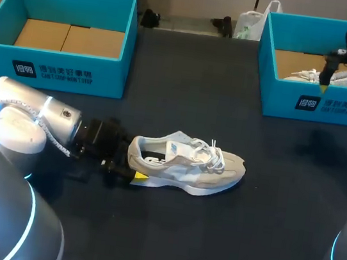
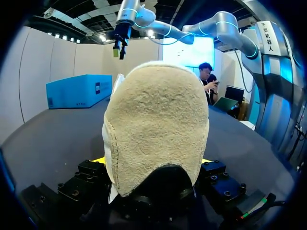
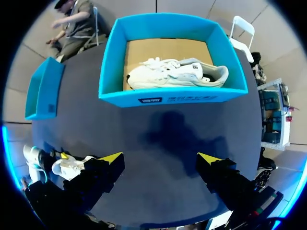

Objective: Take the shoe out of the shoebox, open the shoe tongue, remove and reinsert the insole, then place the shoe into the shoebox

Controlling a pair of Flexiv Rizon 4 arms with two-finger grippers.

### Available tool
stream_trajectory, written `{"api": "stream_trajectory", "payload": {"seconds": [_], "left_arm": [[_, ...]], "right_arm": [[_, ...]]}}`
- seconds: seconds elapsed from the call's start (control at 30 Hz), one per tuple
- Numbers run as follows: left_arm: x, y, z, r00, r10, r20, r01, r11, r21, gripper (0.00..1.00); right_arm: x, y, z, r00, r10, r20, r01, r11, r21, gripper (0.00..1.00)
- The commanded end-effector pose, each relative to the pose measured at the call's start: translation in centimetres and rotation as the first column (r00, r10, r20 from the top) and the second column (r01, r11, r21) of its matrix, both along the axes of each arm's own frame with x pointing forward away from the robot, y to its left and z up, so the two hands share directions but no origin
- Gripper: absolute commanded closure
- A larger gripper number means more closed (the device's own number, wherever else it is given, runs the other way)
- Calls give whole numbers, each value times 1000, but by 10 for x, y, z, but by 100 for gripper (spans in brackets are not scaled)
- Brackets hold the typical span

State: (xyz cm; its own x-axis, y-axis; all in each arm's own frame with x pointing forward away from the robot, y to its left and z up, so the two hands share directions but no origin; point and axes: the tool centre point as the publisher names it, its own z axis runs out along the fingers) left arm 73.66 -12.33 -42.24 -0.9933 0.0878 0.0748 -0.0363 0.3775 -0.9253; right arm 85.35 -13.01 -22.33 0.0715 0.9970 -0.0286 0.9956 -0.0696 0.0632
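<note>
Left gripper [image 1: 134,163] clasps the shoe [image 1: 188,164] by its heel on the table [image 1: 210,238]. The right gripper [image 3: 160,160], spread wide, sees a second shoe [image 3: 175,75] in the far-right box [image 3: 172,98].

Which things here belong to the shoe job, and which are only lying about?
Job: grey shoe, its heel in the left gripper; empty shoebox; right gripper, open.
Lying about, probably: second shoebox, with a white shoe inside.

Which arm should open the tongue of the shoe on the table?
Probably right: the right gripper hangs open in front of the box, while the left gripper grips the shoe at its heel.
</note>
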Motion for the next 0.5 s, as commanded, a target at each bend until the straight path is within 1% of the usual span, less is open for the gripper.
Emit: {"api": "stream_trajectory", "payload": {"seconds": [0.03, 0.07, 0.13, 0.3, 0.37, 0.5], "left_arm": [[0, -1, -1, 1000, -3, -1, 3, 1000, 3, 100], [0, -1, -1, 1000, -3, -1, 3, 1000, 3, 100], [0, -1, -1, 1000, -3, -1, 3, 1000, 3, 100], [0, -1, -1, 1000, -3, -1, 3, 1000, 3, 100], [0, -1, -1, 1000, -3, -1, 3, 1000, 3, 100], [0, -1, -1, 1000, -3, -1, 3, 1000, 3, 100]], "right_arm": [[-19, 28, 4, 1000, 2, 23, -1, 999, -51, 0], [-21, 33, 3, 999, -7, 43, 9, 999, -34, 0], [-27, 46, 1, 1000, -13, 26, 14, 999, -43, 0], [-40, 75, -3, 1000, -11, 27, 13, 998, -55, 0], [-45, 86, -4, 999, -22, 46, 24, 999, -47, 0], [-54, 112, -3, 999, -26, 48, 29, 998, -58, 0]]}}
